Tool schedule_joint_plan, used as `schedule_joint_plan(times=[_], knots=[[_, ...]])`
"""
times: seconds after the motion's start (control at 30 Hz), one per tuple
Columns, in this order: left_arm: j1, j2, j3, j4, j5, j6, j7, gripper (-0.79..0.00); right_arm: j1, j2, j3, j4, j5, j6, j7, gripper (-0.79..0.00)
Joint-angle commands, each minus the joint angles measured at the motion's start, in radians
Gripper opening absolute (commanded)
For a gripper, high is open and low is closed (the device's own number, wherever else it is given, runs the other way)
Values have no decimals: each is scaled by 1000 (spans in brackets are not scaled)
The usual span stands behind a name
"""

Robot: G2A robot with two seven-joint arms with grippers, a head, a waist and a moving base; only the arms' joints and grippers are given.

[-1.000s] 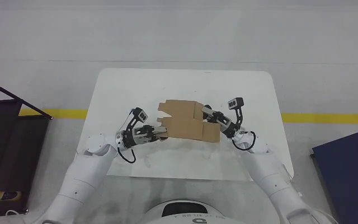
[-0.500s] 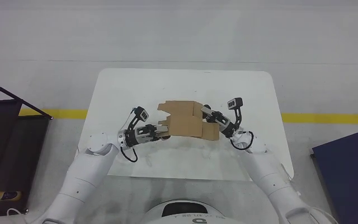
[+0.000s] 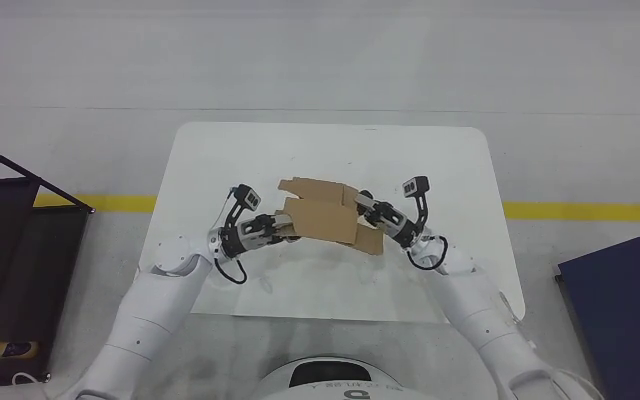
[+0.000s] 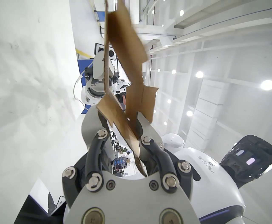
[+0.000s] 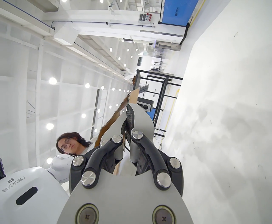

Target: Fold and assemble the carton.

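Top view: carton [image 3: 320,212] ends in left gripper [image 3: 284,226] & right gripper [image 3: 363,210].

right end effector [image 5: 128,110] pinches the brown carton [image 5: 113,118] near the white table [image 5: 223,127].

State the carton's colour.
The carton is plain brown cardboard, clearest in the top view.

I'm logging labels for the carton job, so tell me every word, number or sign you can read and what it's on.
On the carton: plain brown card, no print showing.
On the blue board: white mark, too small to read.
On the black frame: small label, too small to read.
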Motion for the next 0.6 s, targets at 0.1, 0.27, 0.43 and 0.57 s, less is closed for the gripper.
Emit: schedule_joint_plan(times=[0.1, 0.27, 0.43, 0.57], knots=[[-3, -1, -4, 3, -8, -6, 2, -486, -12, 3, 3, -9, -49, -9, -34, -785], [-3, -1, 1, 8, 0, -1, -13, -474, -24, 5, -1, -25, -121, -11, -71, -785], [-6, -2, 13, 14, 38, 1, -18, -477, -33, 8, -2, -51, -170, -8, -95, -785], [-9, 0, 21, 22, 94, -2, -16, -471, -37, 11, -3, -65, -218, 3, -117, -785]])
